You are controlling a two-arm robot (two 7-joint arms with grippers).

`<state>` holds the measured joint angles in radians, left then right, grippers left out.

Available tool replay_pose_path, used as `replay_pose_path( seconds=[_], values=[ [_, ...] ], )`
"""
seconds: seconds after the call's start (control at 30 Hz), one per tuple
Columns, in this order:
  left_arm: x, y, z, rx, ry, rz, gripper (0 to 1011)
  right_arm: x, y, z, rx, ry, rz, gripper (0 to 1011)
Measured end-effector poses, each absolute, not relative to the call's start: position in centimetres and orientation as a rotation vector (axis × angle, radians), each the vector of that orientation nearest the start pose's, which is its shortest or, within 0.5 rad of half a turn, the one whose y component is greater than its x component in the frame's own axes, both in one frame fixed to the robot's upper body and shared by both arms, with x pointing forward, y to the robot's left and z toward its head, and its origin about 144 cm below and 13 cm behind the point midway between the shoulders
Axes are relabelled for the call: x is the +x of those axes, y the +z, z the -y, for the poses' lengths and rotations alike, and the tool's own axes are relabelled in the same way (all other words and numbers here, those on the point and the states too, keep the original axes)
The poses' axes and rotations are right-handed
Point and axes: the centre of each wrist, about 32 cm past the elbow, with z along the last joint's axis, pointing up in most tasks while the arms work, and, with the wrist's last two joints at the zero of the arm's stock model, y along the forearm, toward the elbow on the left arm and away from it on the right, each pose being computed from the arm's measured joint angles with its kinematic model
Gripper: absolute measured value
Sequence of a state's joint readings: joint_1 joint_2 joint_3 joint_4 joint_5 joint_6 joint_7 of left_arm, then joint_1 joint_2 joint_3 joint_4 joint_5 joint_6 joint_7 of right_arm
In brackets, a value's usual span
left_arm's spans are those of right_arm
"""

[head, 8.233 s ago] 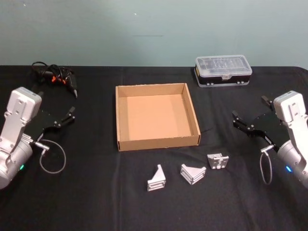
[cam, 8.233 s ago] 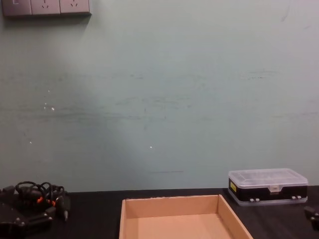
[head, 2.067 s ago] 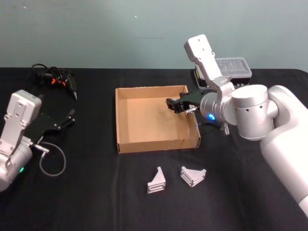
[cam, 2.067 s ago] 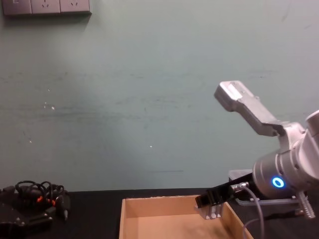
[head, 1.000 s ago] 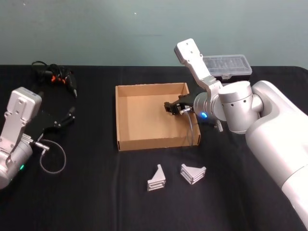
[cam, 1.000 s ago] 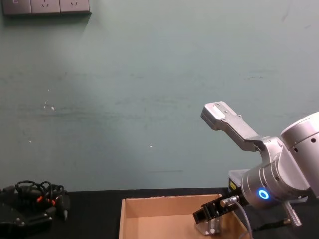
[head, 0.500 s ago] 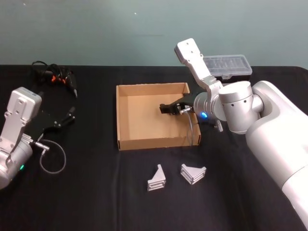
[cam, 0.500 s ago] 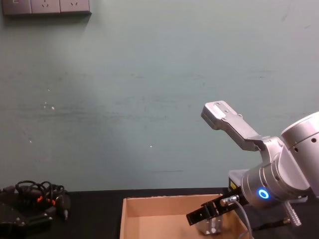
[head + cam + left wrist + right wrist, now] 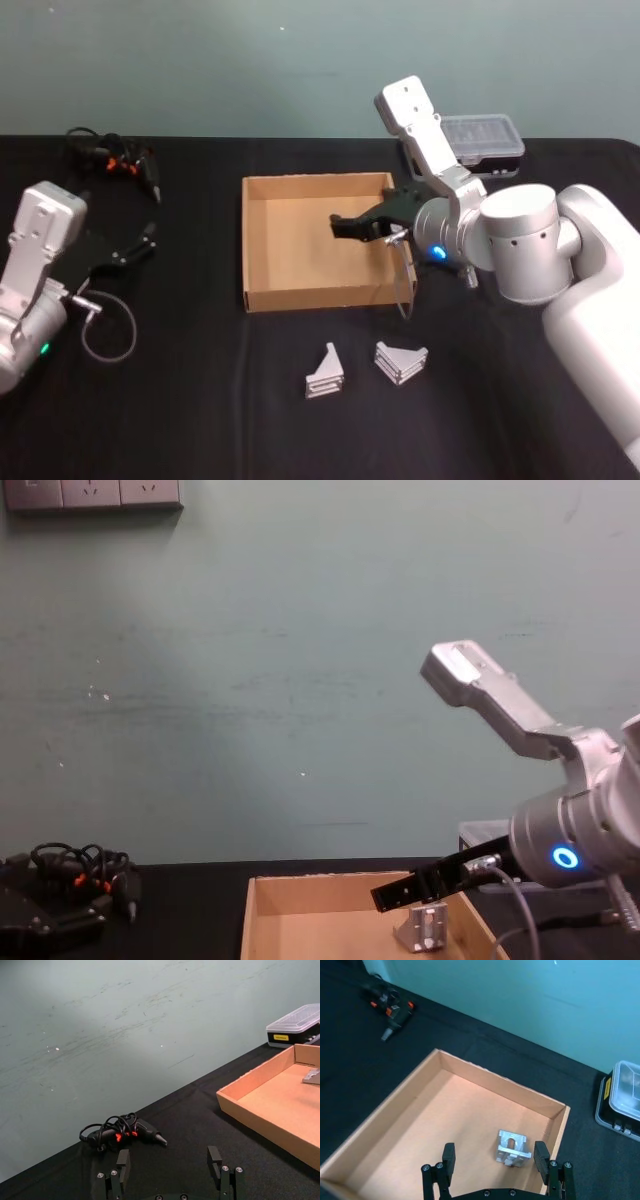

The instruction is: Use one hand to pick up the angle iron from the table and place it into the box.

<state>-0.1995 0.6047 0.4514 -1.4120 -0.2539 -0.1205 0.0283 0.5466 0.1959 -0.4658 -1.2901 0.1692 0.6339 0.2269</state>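
Head view: right claw [image 9: 345, 226] hangs over the box [image 9: 243, 240], reaching in from the box's right side. Fingers spread wide, nothing between them. Right wrist view confirms: claw [image 9: 494, 1154] empty, one iron [image 9: 511, 1148] lying on the box floor below it, just ahead of the fingertips, closer to the right finger than the left. No contact between the two. Chest view has the iron [image 9: 425, 925] under the claw with a gap. The iron sits close to the box wall on the arm's side, near the far corner.

Judgement: this iron counts as placed, and the claw has only to leave the box.

Two more irons on the table [image 9: 200, 400], in front of the box and well clear of the claw: one [image 9: 326, 373] and, just beside it, another [image 9: 401, 361].

Left claw [image 9: 138, 247] parked at the table's left side, well apart from the right claw. Its fingers are open too, seen in the left wrist view [image 9: 169, 1160].

Risks:
- The arm's cable [image 9: 405, 280] hangs right at the box's near right corner. If the arm pulls back low, the loop could catch the rim and drag or tip the light cardboard.
- The right finger is close to the side wall. A sideways exit instead of a lift could clip the wall and shift the box.
- Any dip before retreating could knock the iron, since it lies right under the fingers.
- The table irons lie close together, so a wide claw coming down on one may nudge the other.
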Motion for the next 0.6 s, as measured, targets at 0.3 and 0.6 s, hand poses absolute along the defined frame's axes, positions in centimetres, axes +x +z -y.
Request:
replay_pose_path(
  seconds=[0.3, 0.6],
  values=[
    [48.9, 114.0, -31.0, 0.305, 1.248, 0.285, 1011, 54.1, 124.9, 18.1, -0.489, -0.997, -0.153, 1004],
    [48.9, 114.0, -31.0, 0.304, 1.248, 0.285, 1011, 49.1, 125.5, 20.5, -0.512, -0.970, -0.167, 1004]
  ],
)
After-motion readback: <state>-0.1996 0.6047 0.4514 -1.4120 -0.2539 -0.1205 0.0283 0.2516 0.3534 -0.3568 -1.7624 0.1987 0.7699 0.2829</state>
